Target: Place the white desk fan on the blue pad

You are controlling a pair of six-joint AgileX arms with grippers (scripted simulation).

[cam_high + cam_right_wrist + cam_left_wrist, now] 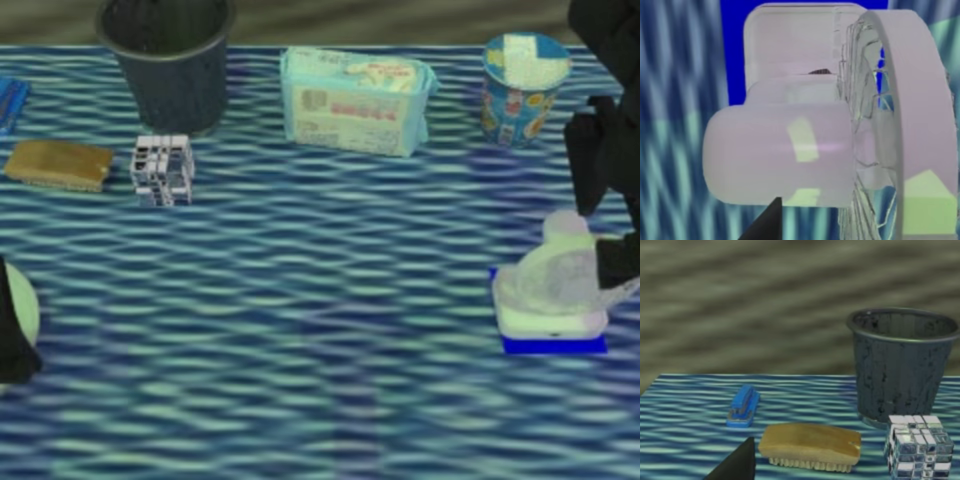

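My right gripper (612, 262) sits at the right edge of the table, up against the white desk fan (552, 280), and the fan stands on the blue pad (590, 345) with its squarish base over most of the pad, so that only a strip of blue shows along the near side and a sliver at the far left corner. From my right wrist view the fan (790, 150) fills nearly everything: the cylindrical motor housing lies straight ahead, the wire-cage head beside it, the flat base beyond, and the saturated blue of the pad (732, 60) around the base. One dark fingertip (765, 225) of mine shows just under the housing, but whether my right fingers are clamped on the fan or spread clear of it I cannot tell, since the fan hides them from above and the wrist camera catches only that one tip. My left arm is parked at the left edge of the table, only a dark piece of it in the top view, and its fingers are not shown well enough to judge either. Along the far side of the wavy blue tablecloth (320, 350) stand a dark bucket (170, 60), a pale blue tissue pack (357, 100) and a printed cup (523, 88); a wooden brush (58, 164) and a mirrored cube (162, 170) lie near the bucket, with a blue stapler (743, 406) beyond the brush.
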